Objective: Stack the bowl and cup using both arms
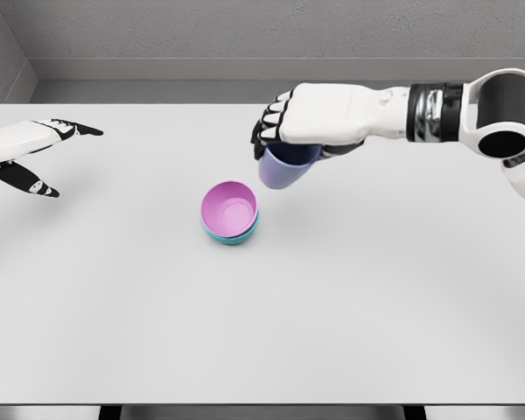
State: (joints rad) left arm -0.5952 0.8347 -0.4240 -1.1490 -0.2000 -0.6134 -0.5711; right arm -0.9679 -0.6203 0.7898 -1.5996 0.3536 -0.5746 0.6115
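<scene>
the right hand [284,127] curls its fingers around the cup [284,166], held tilted just up and right of the bowls [230,213] nested mid-table, while the left hand [31,153], fingers spread and empty, hovers near the left edge.

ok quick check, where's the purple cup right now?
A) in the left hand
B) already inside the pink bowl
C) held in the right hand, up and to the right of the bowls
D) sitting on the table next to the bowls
C: the right hand is closed around the purple cup, up and to the right of the pink bowl; the left hand is open and holds nothing.
</scene>
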